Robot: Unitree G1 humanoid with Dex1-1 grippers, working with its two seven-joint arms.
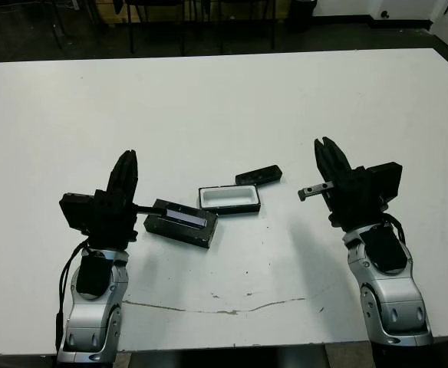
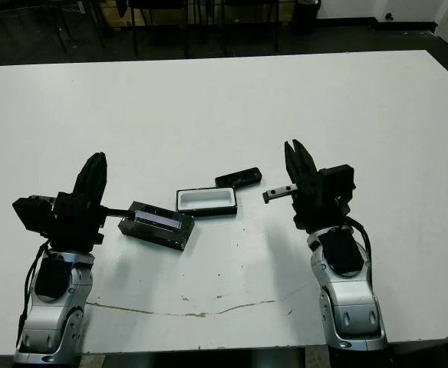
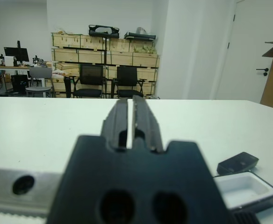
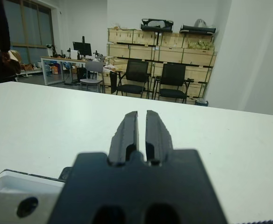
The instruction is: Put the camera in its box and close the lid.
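The camera (image 1: 258,175), a slim black bar, lies on the white table just behind the box's right end. The box (image 1: 229,198), a white-lined tray, sits open at the table's middle with nothing in it. The lid (image 1: 181,222), black with a pale strip, lies flat to the box's left, close to its corner. My left gripper (image 1: 126,167) hovers left of the lid, shut and holding nothing. My right gripper (image 1: 327,150) hovers right of the box and camera, shut and holding nothing. In the left wrist view the box (image 3: 246,186) and camera (image 3: 238,162) show beside the shut fingers (image 3: 137,111).
The table (image 1: 224,107) stretches bare and white behind the three things. A thin crack-like mark (image 1: 224,308) runs along the near part of the table. Chairs (image 3: 104,79) and stacked crates stand beyond the far edge.
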